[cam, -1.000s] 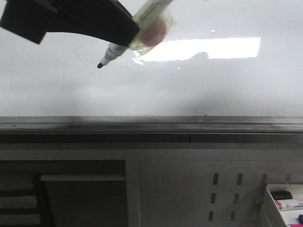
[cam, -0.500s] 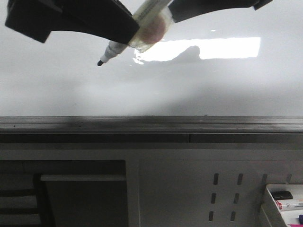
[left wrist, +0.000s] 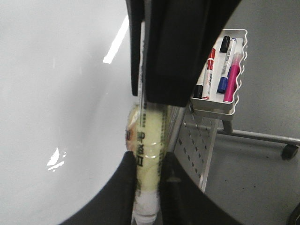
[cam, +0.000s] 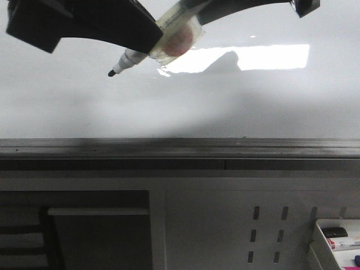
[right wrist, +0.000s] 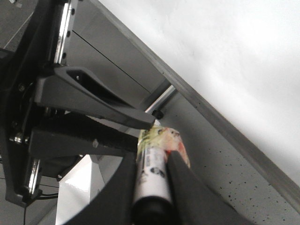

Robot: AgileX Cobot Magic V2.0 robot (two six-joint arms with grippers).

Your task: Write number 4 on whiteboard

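The whiteboard [cam: 225,101] is glossy white with a grey edge rail [cam: 180,147] and reflects a bright rectangular light. No number 4 shows on it. A white marker [cam: 132,57] wrapped in yellowish tape slants down to the left, its black tip [cam: 111,73] close to the board. My left gripper [cam: 154,42] is shut on the marker's taped middle, as the left wrist view [left wrist: 149,187] shows. My right gripper [cam: 201,16] reaches in from the upper right and is shut on the marker's rear end [right wrist: 152,164]. Touch between tip and board cannot be told.
A grey perforated panel [cam: 264,230] stands below the board. A white tray [left wrist: 220,101] hangs on it with red, blue, black and pink markers. A dark opening [cam: 95,236] lies at the lower left.
My right gripper has come in from the upper right and closed on the marker's rear end. The marker tip has shifted left and slightly up.
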